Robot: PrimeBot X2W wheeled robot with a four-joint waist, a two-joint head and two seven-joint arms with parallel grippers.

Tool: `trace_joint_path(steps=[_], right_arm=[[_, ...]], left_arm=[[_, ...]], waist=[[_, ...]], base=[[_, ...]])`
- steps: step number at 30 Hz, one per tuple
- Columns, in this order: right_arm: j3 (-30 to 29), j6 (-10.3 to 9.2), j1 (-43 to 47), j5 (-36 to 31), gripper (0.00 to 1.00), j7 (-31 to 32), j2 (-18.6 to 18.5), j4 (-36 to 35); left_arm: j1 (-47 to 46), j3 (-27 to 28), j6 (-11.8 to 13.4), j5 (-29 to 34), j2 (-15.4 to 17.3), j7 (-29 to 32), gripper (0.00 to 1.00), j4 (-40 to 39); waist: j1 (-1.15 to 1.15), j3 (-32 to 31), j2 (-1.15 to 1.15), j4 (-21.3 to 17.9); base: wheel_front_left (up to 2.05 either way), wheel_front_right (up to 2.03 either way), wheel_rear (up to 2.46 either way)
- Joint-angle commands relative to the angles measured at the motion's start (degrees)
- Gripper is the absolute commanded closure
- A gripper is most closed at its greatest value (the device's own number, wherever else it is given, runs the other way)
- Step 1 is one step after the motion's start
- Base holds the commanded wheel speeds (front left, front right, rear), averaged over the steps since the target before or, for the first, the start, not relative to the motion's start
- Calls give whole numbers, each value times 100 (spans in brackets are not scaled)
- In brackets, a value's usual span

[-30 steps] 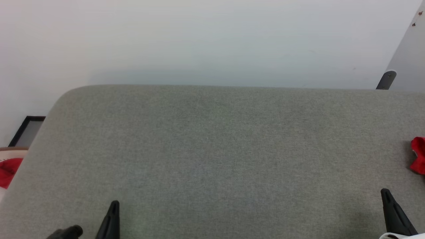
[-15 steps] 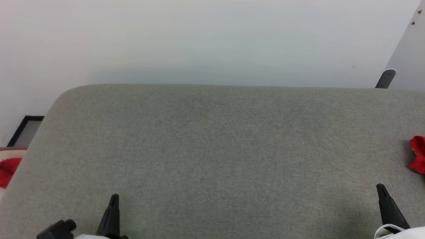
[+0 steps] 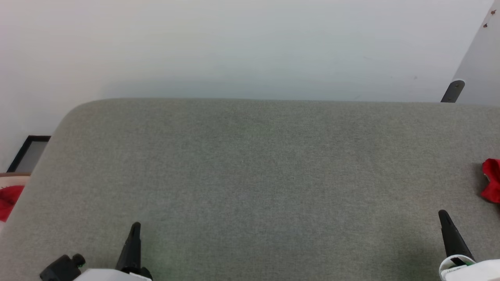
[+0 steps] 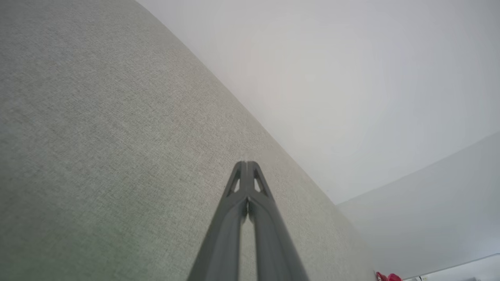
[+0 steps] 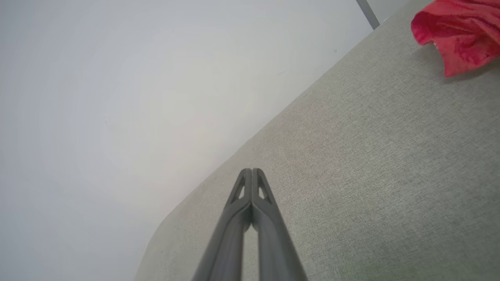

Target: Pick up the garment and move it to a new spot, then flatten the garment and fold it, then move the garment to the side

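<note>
A bunched red piece of the garment point(image 3: 491, 180) lies at the right edge of the grey fabric surface point(image 3: 258, 164), cut off by the frame; no lettering or number shows. It also sits at the top right of the right wrist view point(image 5: 461, 33) and as a small red speck in the left wrist view point(image 4: 386, 277). My right gripper point(image 3: 442, 214) point(image 5: 252, 170) is shut and empty, a little short and left of the garment. My left gripper point(image 3: 135, 226) point(image 4: 247, 164) is shut and empty, low on the left, far from the garment.
A plain white wall point(image 3: 250, 47) stands behind the surface's far edge. Off the left edge sits a pale basket rim point(image 3: 11, 177) with a small red cloth point(image 3: 8, 197), and a dark-framed panel point(image 3: 27, 153) behind it. A grey metal bracket point(image 3: 452, 91) rises at the far right.
Both grippers have crept forward over the grey surface, the right one also drifting slightly left. More of the pale forearms shows at the bottom edge. The garment has not moved.
</note>
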Motion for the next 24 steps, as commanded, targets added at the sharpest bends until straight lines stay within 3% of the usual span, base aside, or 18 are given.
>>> trace_joint_path(steps=[1,24], right_arm=[[-1,-1,-146,205,100,22,5,-11],[10,-1,-450,1544,100,169,123,345]], left_arm=[[-153,47,-30,-182,4,41,100,-42],[-411,192,-75,-1520,-139,422,100,89]], waist=[[0,3,0,-2],[0,39,0,-32]], base=[[0,0,0],[0,0,0]])
